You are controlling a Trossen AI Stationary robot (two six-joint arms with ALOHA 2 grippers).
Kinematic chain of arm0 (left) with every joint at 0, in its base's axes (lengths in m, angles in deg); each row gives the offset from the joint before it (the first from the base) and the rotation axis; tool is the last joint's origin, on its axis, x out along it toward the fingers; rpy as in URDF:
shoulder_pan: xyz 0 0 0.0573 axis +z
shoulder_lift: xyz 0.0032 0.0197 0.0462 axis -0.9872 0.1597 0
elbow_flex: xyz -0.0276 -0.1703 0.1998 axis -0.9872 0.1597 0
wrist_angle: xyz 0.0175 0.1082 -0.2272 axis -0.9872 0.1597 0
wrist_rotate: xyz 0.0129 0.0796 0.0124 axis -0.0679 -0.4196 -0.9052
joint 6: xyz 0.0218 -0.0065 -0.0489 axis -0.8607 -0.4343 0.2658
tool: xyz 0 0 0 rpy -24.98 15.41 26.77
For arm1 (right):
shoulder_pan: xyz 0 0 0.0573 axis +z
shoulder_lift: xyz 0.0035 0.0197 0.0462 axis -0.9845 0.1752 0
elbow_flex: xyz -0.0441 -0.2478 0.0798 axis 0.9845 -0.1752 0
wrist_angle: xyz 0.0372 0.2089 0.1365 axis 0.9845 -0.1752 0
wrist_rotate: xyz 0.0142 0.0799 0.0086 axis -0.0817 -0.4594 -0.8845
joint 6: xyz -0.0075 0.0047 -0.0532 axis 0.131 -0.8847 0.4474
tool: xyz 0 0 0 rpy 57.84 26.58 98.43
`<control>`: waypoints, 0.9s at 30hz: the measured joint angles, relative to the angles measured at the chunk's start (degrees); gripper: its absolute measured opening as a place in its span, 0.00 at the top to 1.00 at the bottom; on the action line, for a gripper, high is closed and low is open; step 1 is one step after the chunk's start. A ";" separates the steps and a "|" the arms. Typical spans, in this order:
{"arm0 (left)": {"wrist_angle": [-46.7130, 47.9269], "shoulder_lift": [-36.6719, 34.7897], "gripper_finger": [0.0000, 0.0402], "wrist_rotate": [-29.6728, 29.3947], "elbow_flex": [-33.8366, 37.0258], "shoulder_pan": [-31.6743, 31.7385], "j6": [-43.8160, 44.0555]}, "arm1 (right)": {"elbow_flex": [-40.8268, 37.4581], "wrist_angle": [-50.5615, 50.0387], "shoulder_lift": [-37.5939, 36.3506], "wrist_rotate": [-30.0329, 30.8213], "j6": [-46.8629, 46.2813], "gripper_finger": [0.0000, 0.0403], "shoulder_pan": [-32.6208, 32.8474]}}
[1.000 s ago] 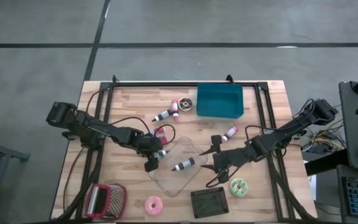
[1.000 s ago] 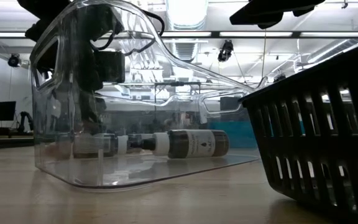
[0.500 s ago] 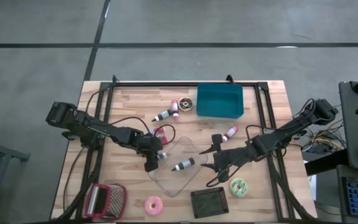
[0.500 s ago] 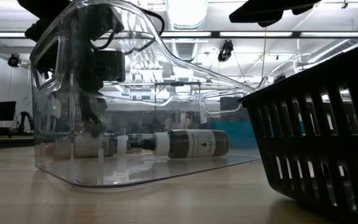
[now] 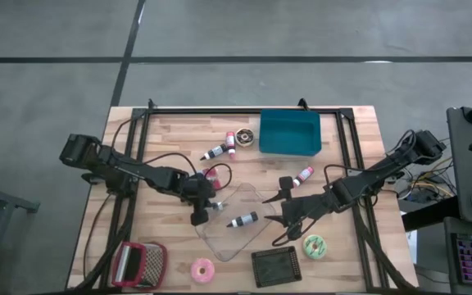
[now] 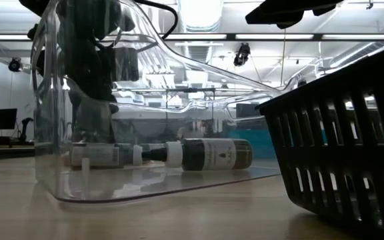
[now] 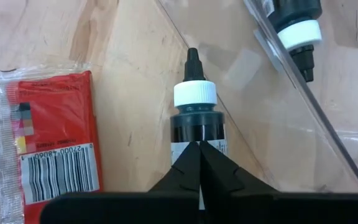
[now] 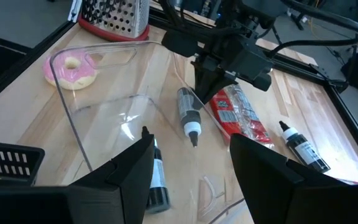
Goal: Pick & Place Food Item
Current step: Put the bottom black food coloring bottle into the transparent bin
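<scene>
A clear plastic tray [image 5: 248, 238] sits near the middle of a wooden table [image 5: 170, 139], and one small dark bottle with a white collar and pale label [image 5: 242, 220] lies on its side inside it. A teal bin [image 5: 289, 133] stands at the far edge of the table; nothing shows inside it. A black mesh basket [image 5: 274, 266] sits at the near edge, just beyond the tray's corner; nothing shows in it either. The task's item is a second dark bottle [image 7: 194, 118] with a white collar and a black pointed tip, lying on the bare wood just outside the tray's left wall, beside a red packet in clear wrap [image 7: 51, 146]. The left gripper [image 7: 199, 155] is over this bottle with its fingers fully shut, tips meeting above the bottle's body; I cannot tell whether it has any real hold. The right gripper [image 5: 283, 220] hangs at the tray's right rim, fingers parted and holding nothing. The bottle is boxed in by the tray wall on one side and the packet on the other. Elsewhere lie three more small bottles, a pink doughnut [image 5: 202, 269], a green doughnut [image 5: 315, 245] and a red-handled grater [image 5: 138, 264].
</scene>
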 joint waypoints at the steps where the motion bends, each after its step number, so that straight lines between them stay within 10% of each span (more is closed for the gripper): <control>1: 0.00 -0.01 1.00 0.08 0.00 0.01 -0.22 | 0.00 0.00 0.00 0.00 0.00 0.48 0.00; 10: 1.14 -1.69 0.94 0.76 0.02 0.11 -0.90 | 0.00 -0.02 0.00 0.01 0.00 0.48 0.00; 27: 2.14 -2.94 0.39 6.51 -0.34 -0.28 -3.73 | 0.00 -0.66 0.02 0.01 -0.02 0.48 -0.02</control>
